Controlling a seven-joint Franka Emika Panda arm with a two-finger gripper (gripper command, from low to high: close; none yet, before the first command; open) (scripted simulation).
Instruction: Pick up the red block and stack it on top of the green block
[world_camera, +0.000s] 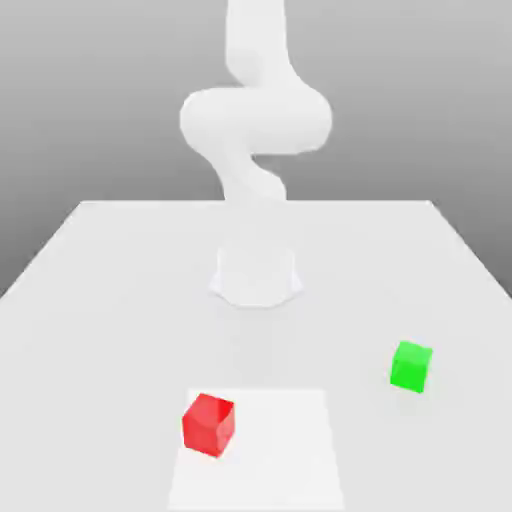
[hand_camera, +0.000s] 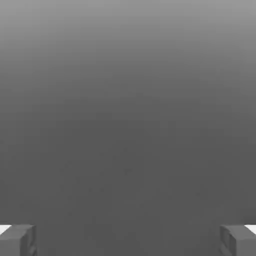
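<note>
The red block rests on the white table near its front edge, a little toward the exterior view's left. The green block sits on the table further back and toward the exterior view's right, well apart from the red one. In the hand view my gripper is open, its two grey fingertips spread wide with nothing between them and only plain grey beyond.
The white arm's base stands at the middle of the table behind both blocks, and the arm rises from it. A brighter white rectangle marks the table under and beside the red block.
</note>
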